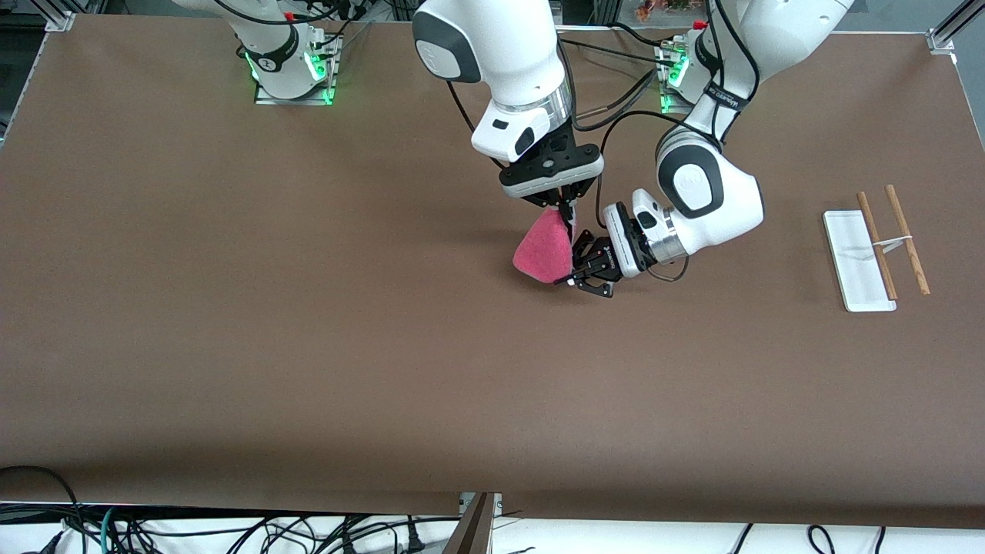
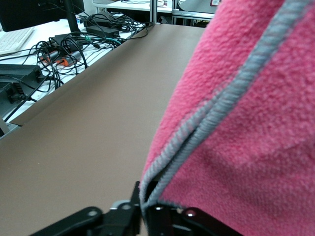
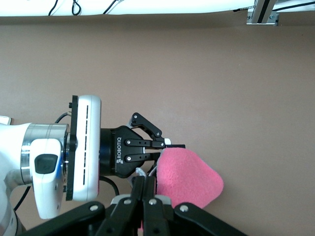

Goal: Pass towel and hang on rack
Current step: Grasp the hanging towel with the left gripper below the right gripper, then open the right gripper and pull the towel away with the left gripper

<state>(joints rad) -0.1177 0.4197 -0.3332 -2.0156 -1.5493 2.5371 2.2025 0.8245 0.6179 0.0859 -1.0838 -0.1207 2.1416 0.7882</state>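
Observation:
The pink-red towel [image 1: 542, 250] hangs over the middle of the table. My right gripper [image 1: 568, 214] points down and is shut on its top corner. My left gripper [image 1: 571, 271] reaches in sideways from the left arm's end and is shut on the towel's lower edge. In the left wrist view the towel [image 2: 246, 123] fills the right half of the frame, its grey hem pinched between my left gripper's [image 2: 146, 206] fingers. The right wrist view shows my right gripper [image 3: 150, 189] shut, the towel [image 3: 189, 179] below it and my left gripper [image 3: 167, 155] against it. The rack [image 1: 854, 258] lies flat toward the left arm's end.
The rack's two brown rods [image 1: 896, 238] lie beside its white base, joined by a pale crosspiece. The brown table [image 1: 308, 308] is bare around the grippers. Cables hang past the table's edge nearest the front camera.

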